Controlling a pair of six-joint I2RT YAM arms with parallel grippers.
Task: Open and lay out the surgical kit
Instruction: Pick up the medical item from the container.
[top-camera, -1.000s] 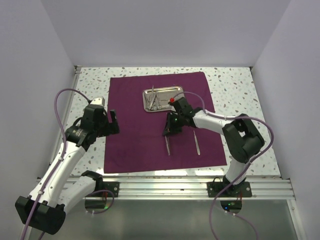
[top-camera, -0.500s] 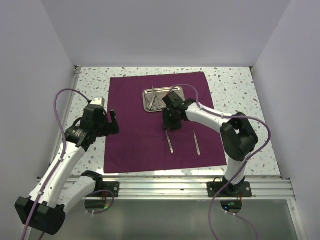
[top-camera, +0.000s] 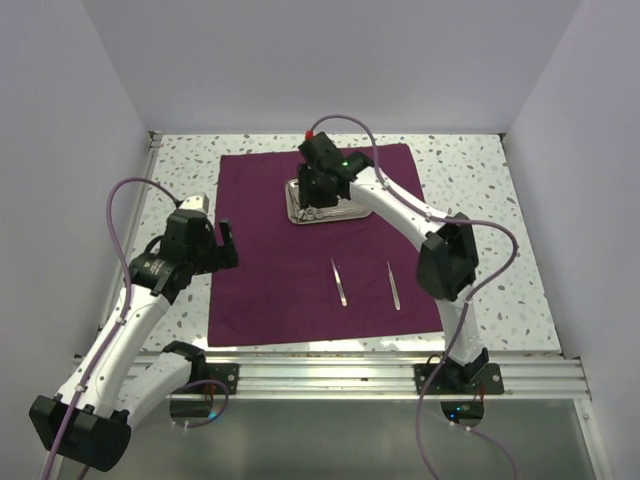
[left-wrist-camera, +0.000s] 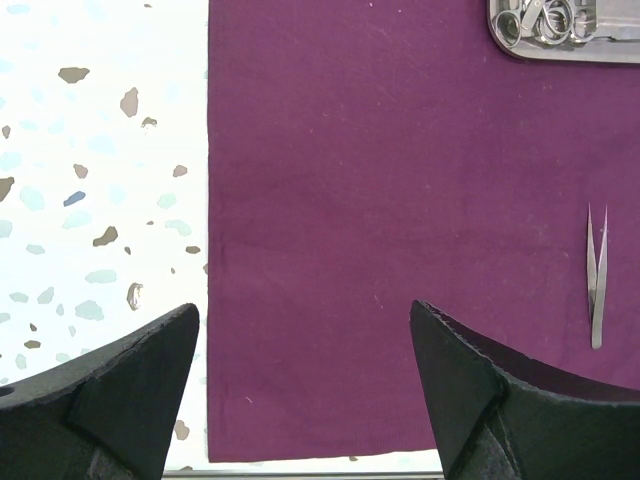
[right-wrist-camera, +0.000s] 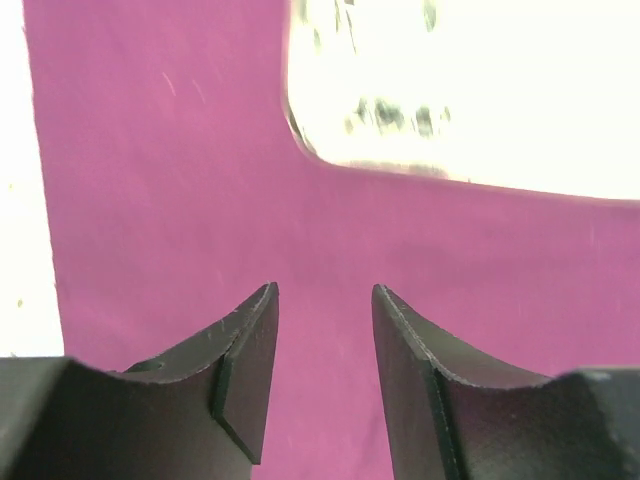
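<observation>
Right tool (right-wrist-camera: 322, 300) has swung from the middle of the purple cloth (top-camera: 270, 270) to the steel tray (top-camera: 296, 216), fingers narrowly parted, empty. Instruments (left-wrist-camera: 545, 20), probably ring-handled, sit inside. Tweezers (top-camera: 339, 282) and a second pair (top-camera: 393, 285) lie on the cloth. Left tool (left-wrist-camera: 300, 330) hovers wide over its left edge.

steel tray (right-wrist-camera: 470, 90): glare-blown, contents blurred | left wrist: steel tray, instruments (left-wrist-camera: 545, 20) clipped by top edge
</observation>
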